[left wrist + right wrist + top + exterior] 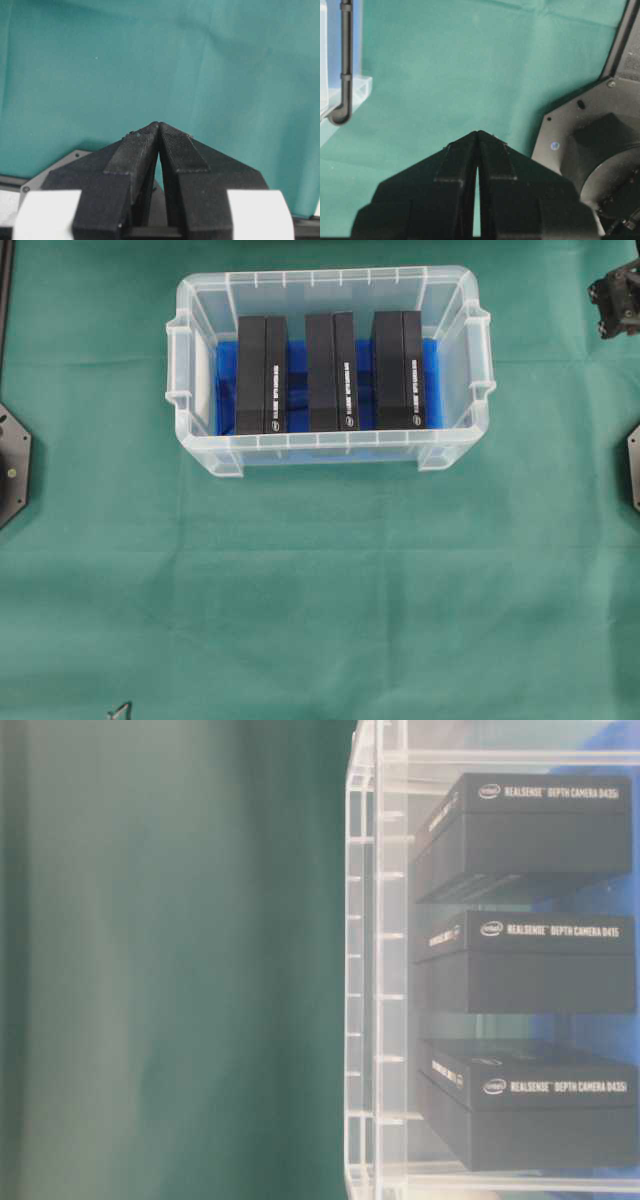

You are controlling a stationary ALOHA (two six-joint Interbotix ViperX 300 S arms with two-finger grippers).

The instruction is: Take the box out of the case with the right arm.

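Three black boxes stand side by side in the case (330, 365), which sits near the far edge of the tabletop (320, 590), about midway along it. The rightmost box (400, 383) is nearest the right gripper (478, 132) — yet well apart from it, with the case wall and open green cloth between. That gripper's fingers are pressed together at the tips, holding nothing, over the cloth beside a black arm base (592, 150). Each box is slim and matte black with white lettering along one face; the case is clear plastic, blue-lined. The left gripper (158, 123) also has its fingers closed, empty, above bare cloth.
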